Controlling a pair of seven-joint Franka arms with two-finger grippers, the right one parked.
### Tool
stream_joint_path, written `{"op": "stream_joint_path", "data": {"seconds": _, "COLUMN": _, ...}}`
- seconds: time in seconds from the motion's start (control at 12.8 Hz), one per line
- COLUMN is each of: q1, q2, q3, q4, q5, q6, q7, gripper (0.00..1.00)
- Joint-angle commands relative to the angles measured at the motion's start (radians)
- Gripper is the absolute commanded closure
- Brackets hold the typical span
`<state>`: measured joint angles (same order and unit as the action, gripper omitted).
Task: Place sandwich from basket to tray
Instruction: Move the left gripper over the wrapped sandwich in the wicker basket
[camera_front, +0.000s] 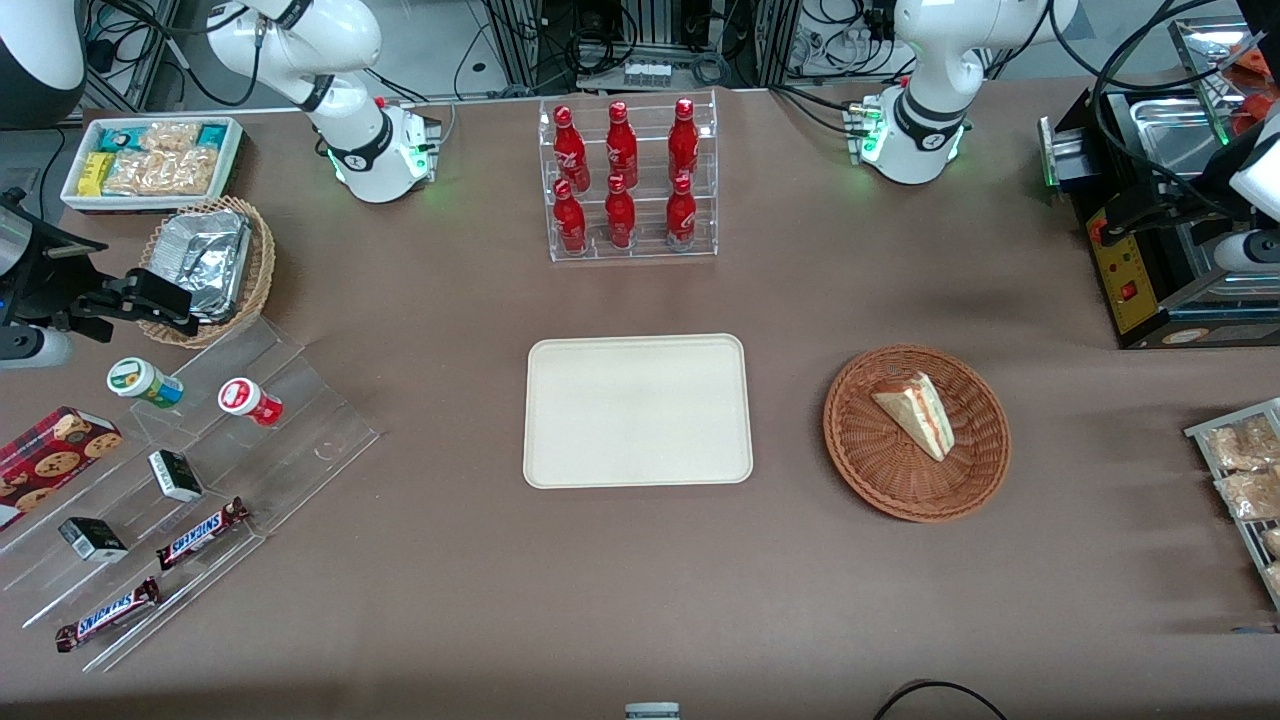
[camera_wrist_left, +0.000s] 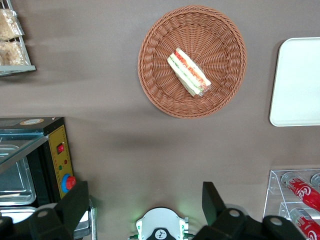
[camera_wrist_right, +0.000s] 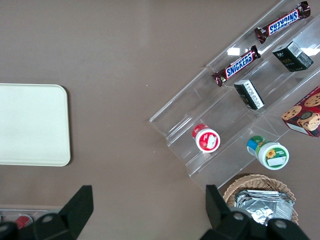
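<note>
The sandwich (camera_front: 916, 413) (camera_wrist_left: 188, 72), a pale bread wedge with red and green filling, lies in the shallow reddish-brown wicker basket (camera_front: 880, 470) (camera_wrist_left: 225, 80). The cream-white tray (camera_front: 637, 410) (camera_wrist_left: 297, 82) rests flat and bare beside the basket, toward the parked arm's end. My gripper (camera_front: 1150, 212) (camera_wrist_left: 144, 200) hangs high over the working arm's end of the table, by the black machine, farther from the front camera than the basket. It stands open, its black fingers (camera_wrist_left: 75, 202) wide apart with nothing between them.
A black machine with a metal lid (camera_front: 1150, 260) (camera_wrist_left: 30, 155) sits under my gripper. A clear rack of red bottles (camera_front: 627, 180) (camera_wrist_left: 300, 192) stands farther from the front camera than the tray. A wire rack of snack bags (camera_front: 1245, 470) (camera_wrist_left: 12, 35) lies at the working arm's end.
</note>
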<state>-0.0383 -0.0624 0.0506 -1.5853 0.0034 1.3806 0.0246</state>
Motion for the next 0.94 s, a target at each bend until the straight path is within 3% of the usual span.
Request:
{"op": "stream_joint_path", "data": {"seconds": 0.0, "q1": -0.011, "q2": 0.009, "q3": 0.012, "q4": 0.019, "q5": 0.013, "q6": -0.011, "q7": -0.006, "gripper": 0.00}}
{"op": "stream_joint_path", "data": {"seconds": 0.39, "q1": -0.008, "q2": 0.113, "q3": 0.012, "q4": 0.016, "q5": 0.021, "q6": 0.030, "q7": -0.067, "gripper": 0.00}}
{"op": "stream_joint_path", "data": {"seconds": 0.86, "q1": -0.015, "q2": 0.262, "q3": 0.008, "q4": -0.039, "q5": 0.000, "q6": 0.254, "q7": -0.437, "gripper": 0.00}}
